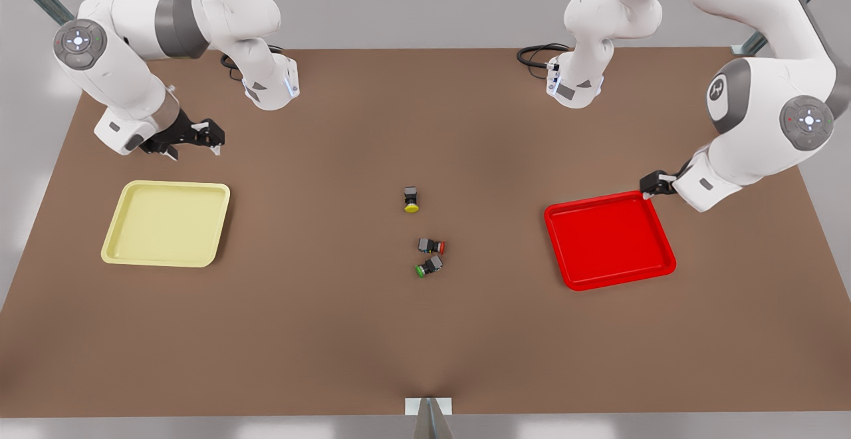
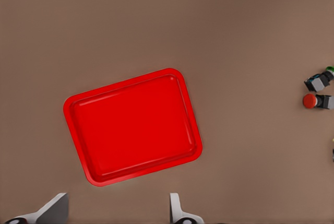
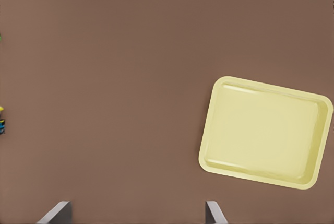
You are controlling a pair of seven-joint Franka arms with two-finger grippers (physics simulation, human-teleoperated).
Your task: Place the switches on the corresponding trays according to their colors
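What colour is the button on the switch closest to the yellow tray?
Yellow: the yellow-capped switch shows best in the front view.

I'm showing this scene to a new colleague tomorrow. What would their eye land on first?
Most likely the bright red square plastic tray at the front view's right and the pale yellow square plastic tray at its left, both empty on the brown table. Next, three tiny dark-bodied push-button switches between them: the yellow-capped switch, the red-capped switch and the green-capped switch. The left hand hangs open by the red tray, the right hand open above the yellow one.
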